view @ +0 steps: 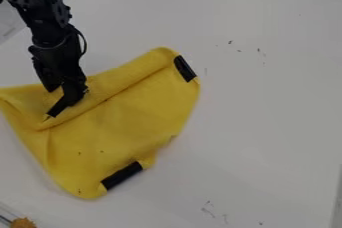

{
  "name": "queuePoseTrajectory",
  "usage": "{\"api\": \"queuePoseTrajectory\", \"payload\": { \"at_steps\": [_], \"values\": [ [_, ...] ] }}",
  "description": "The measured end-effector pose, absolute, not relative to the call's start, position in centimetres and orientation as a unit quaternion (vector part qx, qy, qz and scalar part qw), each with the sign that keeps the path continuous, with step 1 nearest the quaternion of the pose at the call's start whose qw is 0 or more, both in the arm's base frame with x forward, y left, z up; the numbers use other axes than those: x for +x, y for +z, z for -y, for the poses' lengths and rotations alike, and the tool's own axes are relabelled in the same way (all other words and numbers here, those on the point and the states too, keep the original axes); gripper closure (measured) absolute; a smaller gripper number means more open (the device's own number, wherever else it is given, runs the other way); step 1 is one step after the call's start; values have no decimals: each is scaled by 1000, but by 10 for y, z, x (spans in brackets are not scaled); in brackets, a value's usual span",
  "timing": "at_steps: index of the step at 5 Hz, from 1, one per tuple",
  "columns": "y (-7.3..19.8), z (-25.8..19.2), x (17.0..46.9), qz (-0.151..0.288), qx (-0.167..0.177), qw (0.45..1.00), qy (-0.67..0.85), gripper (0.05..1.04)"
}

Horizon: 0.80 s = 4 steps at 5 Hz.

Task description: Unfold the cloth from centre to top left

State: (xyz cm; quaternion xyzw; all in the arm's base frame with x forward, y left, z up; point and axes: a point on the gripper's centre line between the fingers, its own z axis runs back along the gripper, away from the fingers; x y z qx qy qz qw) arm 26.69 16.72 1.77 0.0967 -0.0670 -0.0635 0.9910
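"State the cloth's position."

"The yellow cloth (120, 127) lay on the white surface (267, 97), left of the view's centre, partly folded. A crease ran slantwise along its upper side. I noted one black strip (185, 68) at its upper right and another black strip (122, 175) on its lower edge."

"And your gripper?"

"My gripper (60, 100) hung down over the cloth's upper-left part."

"Condition of the jaws?"

"Undetermined. I could not tell whether they were parted or clenched on fabric."

A robotics lab, seemingly — a black mechanical arm (55, 39) over a white table (267, 97).
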Motion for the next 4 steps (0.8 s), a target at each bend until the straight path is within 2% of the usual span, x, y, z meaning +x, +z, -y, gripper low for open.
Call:
{"api": "queuePoseTrajectory", "payload": {
  "at_steps": [1,2,3,4],
  "values": [
    [12,-165,266,65,94,991,-68,579],
    [11,-165,265,66,97,990,-75,719],
    [10,-163,265,68,98,990,-78,916],
    [14,-160,265,68,106,988,-86,1011]
  ]
}}
